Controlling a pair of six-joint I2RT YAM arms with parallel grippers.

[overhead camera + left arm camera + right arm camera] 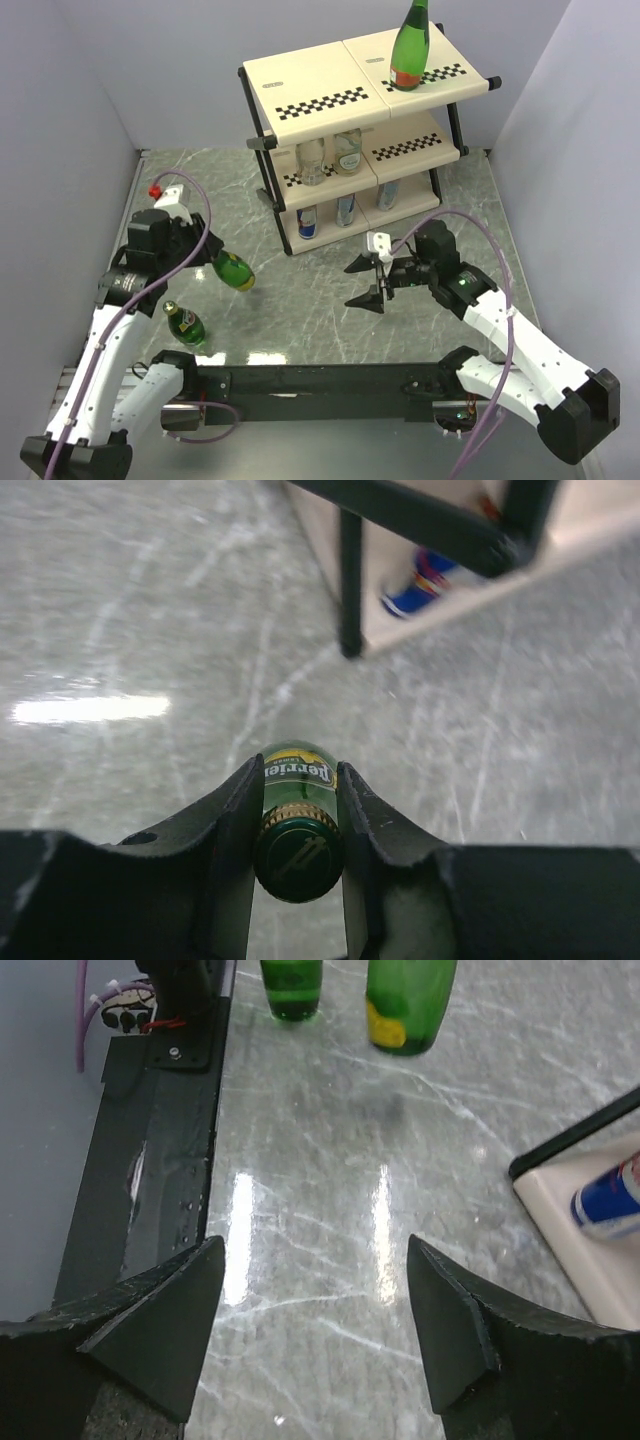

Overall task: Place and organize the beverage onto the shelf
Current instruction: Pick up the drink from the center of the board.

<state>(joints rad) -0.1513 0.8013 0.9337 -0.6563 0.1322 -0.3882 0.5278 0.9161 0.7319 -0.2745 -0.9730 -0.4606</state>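
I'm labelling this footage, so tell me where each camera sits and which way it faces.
Top external: above and behind, looking down at the shelf and table; both arms show.
Left wrist: along the left end effector, shut on a green bottle, toward the shelf's base.
Right wrist: past the open right end effector, across the table toward that bottle.
Shared: all three show that bottle.
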